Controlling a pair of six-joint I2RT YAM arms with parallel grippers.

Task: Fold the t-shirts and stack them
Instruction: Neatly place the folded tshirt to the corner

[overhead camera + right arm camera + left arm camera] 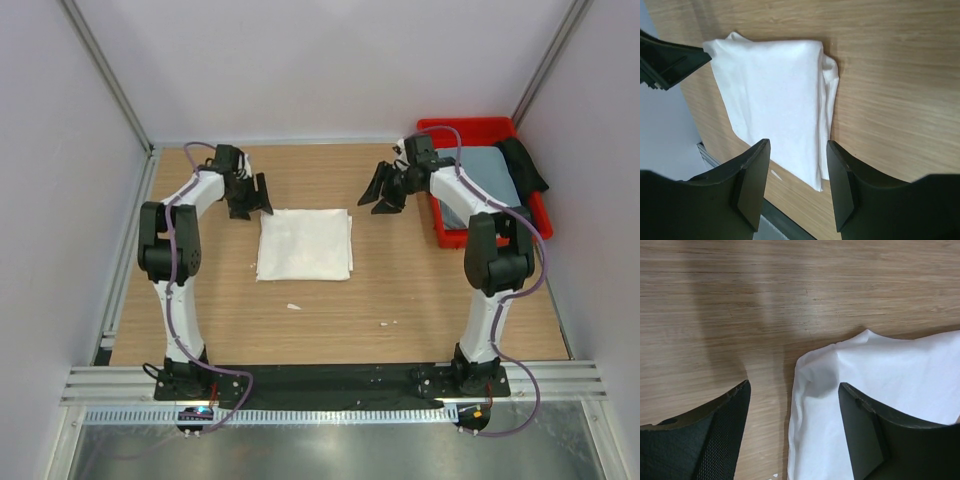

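Mid-table: white t-shirt folded, one edge's layers apparently uneven | left hand, right hand apart, empty, near far corners

I work in a lab test cell: plain white panel walls in aluminium framing box in my wooden table, and a slotted cable duct runs along its near edge.

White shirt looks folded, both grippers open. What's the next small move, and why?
Probably bring the left gripper onto the white shirt's far left corner to grip it. The white shirt lies folded flat mid-table. The right gripper and the left gripper stand open and empty by its far corners. The grey shirt lies in the bin, nearest the right arm.
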